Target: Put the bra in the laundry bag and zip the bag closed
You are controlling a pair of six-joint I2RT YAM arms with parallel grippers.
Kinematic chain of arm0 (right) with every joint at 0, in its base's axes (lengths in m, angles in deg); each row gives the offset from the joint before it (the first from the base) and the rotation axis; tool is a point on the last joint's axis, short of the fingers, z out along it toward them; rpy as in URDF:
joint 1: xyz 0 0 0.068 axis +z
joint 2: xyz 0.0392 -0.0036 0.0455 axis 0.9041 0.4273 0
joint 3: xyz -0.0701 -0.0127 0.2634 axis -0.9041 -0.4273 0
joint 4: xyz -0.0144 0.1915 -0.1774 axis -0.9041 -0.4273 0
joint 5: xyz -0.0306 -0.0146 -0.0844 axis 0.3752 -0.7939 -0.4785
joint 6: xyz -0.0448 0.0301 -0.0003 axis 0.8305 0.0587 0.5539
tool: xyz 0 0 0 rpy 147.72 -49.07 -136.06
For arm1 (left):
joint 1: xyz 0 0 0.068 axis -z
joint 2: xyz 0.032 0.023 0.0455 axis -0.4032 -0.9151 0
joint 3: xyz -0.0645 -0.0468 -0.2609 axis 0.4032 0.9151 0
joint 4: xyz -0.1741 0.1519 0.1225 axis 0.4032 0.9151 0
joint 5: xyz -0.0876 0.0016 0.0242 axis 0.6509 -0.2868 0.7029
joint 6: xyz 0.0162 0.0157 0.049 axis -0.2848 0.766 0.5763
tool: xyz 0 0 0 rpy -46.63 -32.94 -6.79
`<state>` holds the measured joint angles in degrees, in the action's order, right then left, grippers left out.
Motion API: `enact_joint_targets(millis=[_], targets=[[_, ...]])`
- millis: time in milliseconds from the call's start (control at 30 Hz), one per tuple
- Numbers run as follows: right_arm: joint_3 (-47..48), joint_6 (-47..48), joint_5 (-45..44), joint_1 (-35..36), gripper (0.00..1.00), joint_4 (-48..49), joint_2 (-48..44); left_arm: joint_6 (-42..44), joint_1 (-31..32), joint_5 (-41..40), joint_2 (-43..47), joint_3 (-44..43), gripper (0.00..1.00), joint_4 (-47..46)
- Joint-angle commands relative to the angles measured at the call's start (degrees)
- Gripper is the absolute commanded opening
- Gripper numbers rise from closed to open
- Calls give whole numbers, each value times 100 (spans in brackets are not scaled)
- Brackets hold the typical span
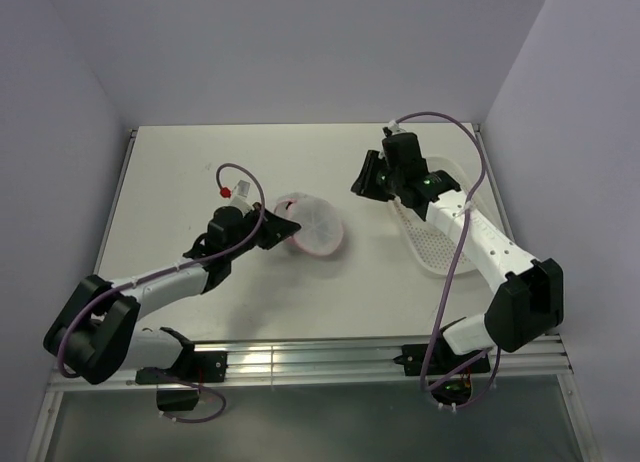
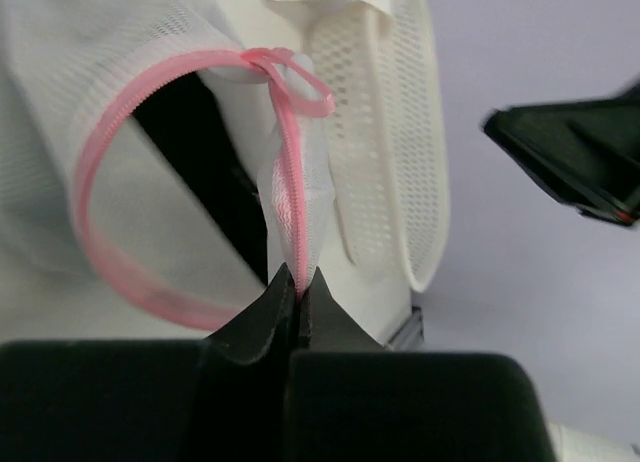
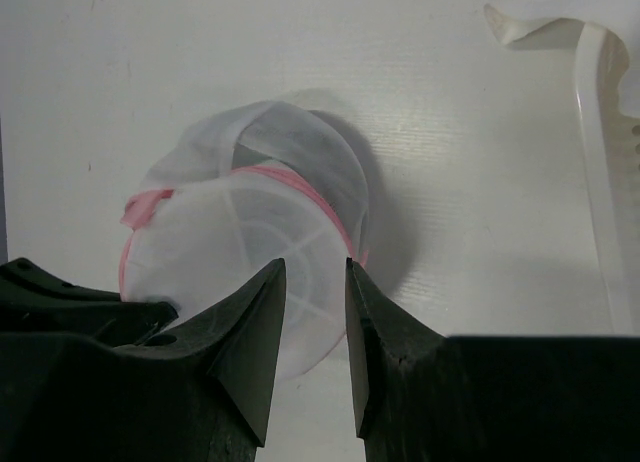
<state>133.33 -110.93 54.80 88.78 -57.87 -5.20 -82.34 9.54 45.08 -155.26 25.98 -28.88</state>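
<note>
Laundry bag [image 1: 318, 230] sits mid-table [image 1: 190, 172] from above, a round mesh pouch with pink trim. The left gripper [image 1: 284, 226] is right at its left edge, touching it. Over on the right, the right gripper [image 1: 366, 179] hangs above the far end of the white perforated basket [image 1: 432, 237], well apart from the bag.

Left wrist view now: the jaws are pinched tight together on the bag's pink zipper trim [image 2: 292, 207], with mesh bunched up between the fingertips [image 2: 262, 322]. The zipper loop stands open to the left. A dark strip [image 2: 195, 157] shows through that mouth; whether that's the bra, I can't tell. The basket rises just behind.

Right wrist view: looking down on the bag, its pink rim curving across the top. The two fingers [image 3: 255, 332] stand a narrow gap apart, nothing between them, hovering above the pouch. The left gripper's dark body sits at lower left against the bag, and the basket's rim runs down the right edge.
</note>
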Motion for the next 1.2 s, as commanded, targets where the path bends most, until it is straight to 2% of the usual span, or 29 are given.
enact_joint_targets(millis=[0, 33, 100, 133, 300, 333, 467, 633, 767, 933, 1167], targets=[[-39, 320, 277, -87, 38, 323, -231, 453, -255, 1751, -367, -104, 0, -1741], [-39, 390, 321, -105, 38, 358, -231, 418, -282, 2240, -489, -105, 0, -2177], [-65, 487, 462, -140, 38, 410, -222, 269, -352, 2639, -815, -70, 0, -2811], [-82, 523, 532, -183, 38, 489, -213, 50, -370, 2954, -920, -44, 0, -3432], [-214, 575, 866, -351, 39, 674, -231, -654, -563, 3703, -1606, 106, 0, -5193], [-232, 610, 875, -377, 39, 700, -257, -986, -607, 3808, -1720, 132, 0, -5840], [-442, 655, 1033, -596, 40, 806, -415, -1858, -888, 4344, -2388, 133, 0, -7100], [-802, 646, 1191, -659, 42, 920, -704, -2088, -924, 4539, -2609, 124, 0, -7420], [-1425, 523, 1569, -799, 47, 1210, -1038, -1938, -959, 4670, -2477, 106, 0, -7130], [-1743, 593, 2123, -834, 48, 1272, -1188, -2008, -950, 4820, -2503, 62, 0, -7270], [-2200, 602, 2272, -834, 49, 1246, -1400, -2351, -959, 4890, -2776, -61, 0, -7762]])
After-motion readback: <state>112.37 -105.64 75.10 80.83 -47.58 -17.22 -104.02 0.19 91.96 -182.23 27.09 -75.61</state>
